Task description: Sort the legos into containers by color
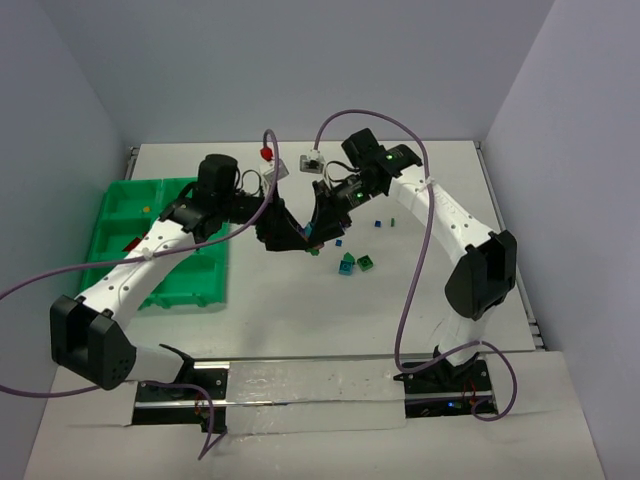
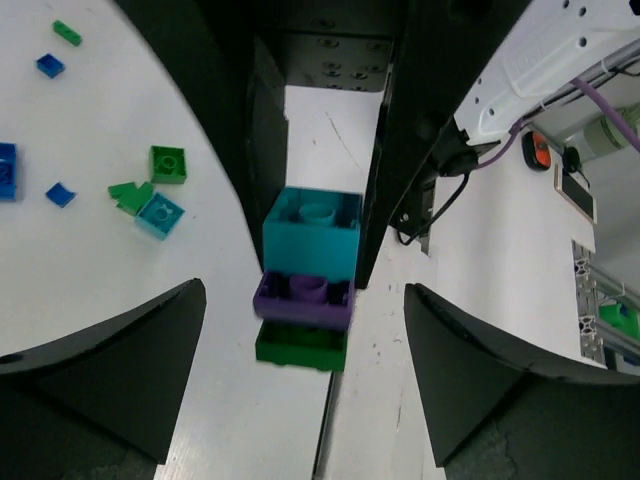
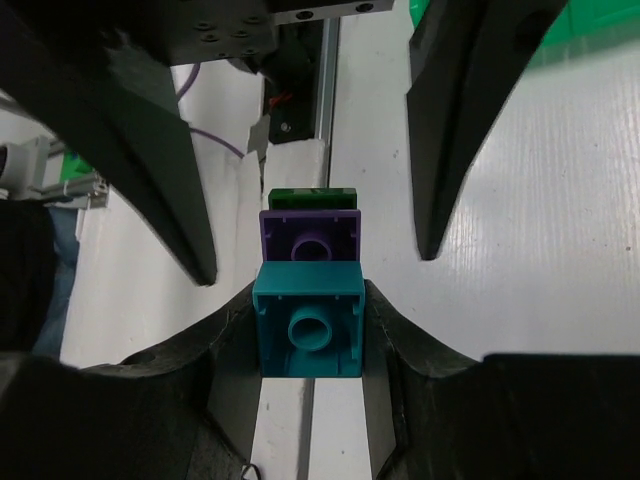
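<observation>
Right gripper (image 3: 310, 335) holds legos (image 3: 310, 242) over white table (image 3: 530, 300), grey walls (image 1: 300, 60).

A small stack runs from a teal square plastic brick (image 3: 308, 332) through a purple square plastic brick (image 3: 310, 238) to a dark green flat plastic plate (image 3: 312, 198), each one plain colour with no print. On the plain white table surface (image 1: 300, 325) lie a loose green studded brick (image 2: 167, 163), a light teal studded brick (image 2: 159, 214) and small blue plastic pieces (image 2: 50, 66). The moulded plastic compartment tray (image 1: 115, 188) at the left edge is bright green. The left arm (image 1: 140, 265) and right arm (image 1: 445, 215) are white with black joints, trailing purple cables (image 1: 415, 290).
</observation>
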Tool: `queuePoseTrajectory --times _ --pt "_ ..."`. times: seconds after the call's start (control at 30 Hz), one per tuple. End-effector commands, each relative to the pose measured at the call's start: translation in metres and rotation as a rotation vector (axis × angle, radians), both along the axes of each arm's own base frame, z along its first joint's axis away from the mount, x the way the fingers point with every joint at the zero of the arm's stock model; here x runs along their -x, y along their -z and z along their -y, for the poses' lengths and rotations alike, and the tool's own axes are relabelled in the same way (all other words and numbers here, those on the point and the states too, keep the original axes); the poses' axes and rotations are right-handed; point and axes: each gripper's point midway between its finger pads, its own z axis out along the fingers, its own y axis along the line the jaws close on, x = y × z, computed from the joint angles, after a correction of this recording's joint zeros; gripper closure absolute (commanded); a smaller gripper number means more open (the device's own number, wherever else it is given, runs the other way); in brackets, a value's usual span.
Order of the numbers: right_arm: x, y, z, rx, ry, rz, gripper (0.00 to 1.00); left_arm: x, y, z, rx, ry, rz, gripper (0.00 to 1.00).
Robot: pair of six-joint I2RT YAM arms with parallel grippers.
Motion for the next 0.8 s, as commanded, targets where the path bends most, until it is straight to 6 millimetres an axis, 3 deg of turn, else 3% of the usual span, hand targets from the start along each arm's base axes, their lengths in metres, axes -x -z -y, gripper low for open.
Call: queuePoseTrajectory --times 0.0,0.1,0.33,0.57,0.77 --pt "-0.024 -0.025 -0.003 -0.09 0.062 -0.02 1.0 -0.018 -0.02 -0.02 0.073 -0.096 -0.004 0.08" --pt "-0.038 -0.037 -0.002 -0.147 0.106 -0.056 1.0 -0.028 -0.026 -0.033 0.112 -0.141 -0.023 0.11" --pt "-0.04 -0.053 -0.008 -0.207 0.109 -0.121 1.0 -0.031 -0.038 -0.031 0.172 -0.14 -0.006 0.25" --pt "-0.035 -0.051 -0.01 -0.209 0.093 -0.139 1.0 -0.032 -0.048 -0.027 0.215 -0.13 -0.001 0.2" --pt "-0.03 -0.05 -0.011 -0.208 0.08 -0.139 1.0 -0.033 -0.051 -0.024 0.238 -0.115 -0.011 0.26"
